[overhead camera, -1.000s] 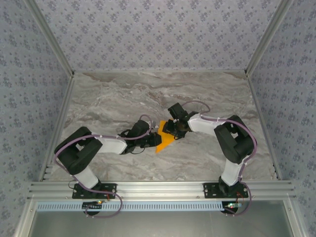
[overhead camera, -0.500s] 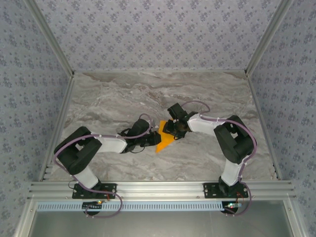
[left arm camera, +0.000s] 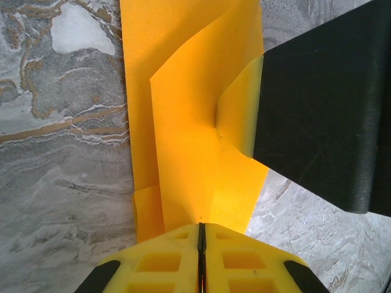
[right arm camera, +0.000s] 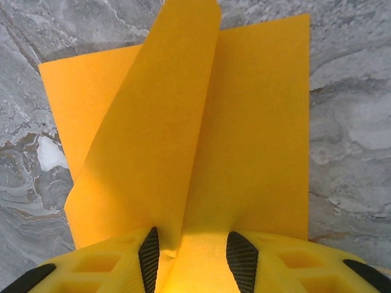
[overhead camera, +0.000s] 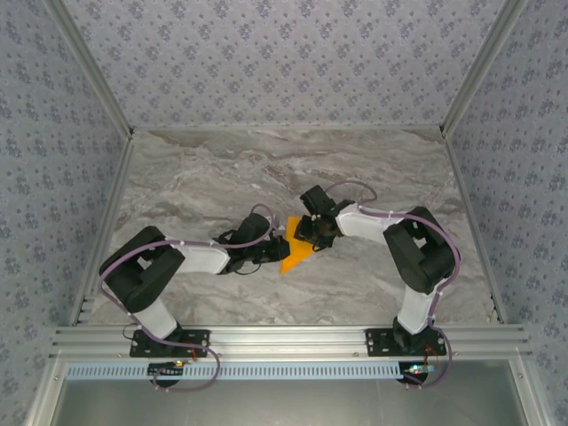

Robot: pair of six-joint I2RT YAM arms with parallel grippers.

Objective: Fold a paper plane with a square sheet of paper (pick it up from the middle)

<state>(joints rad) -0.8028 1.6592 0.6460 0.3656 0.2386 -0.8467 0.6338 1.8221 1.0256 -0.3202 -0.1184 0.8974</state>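
Observation:
The square sheet of paper point(overhead camera: 295, 251) is bright orange, creased, and lies mid-table between both grippers. It has no paper plane shape. My left gripper point(overhead camera: 277, 251) is at its left edge. In the left wrist view the left gripper point(left arm camera: 201, 229) is shut, with a raised fold of the paper point(left arm camera: 189, 122) running into the seam of its jaws. My right gripper point(overhead camera: 310, 235) is over the far right part. Seen from the right wrist, the right gripper point(right arm camera: 192, 244) stands open around an upright flap of the paper point(right arm camera: 244, 122). Both right fingers touch the sheet.
The marble table point(overhead camera: 204, 177) is bounded by patterned walls at the back and both sides. An aluminium rail point(overhead camera: 284, 339) carrying both arm bases runs along the near edge.
The right gripper's jaws have narrowed a little around the flap. The left gripper has closed slightly tighter. Both arms and the paper stay almost where they were.

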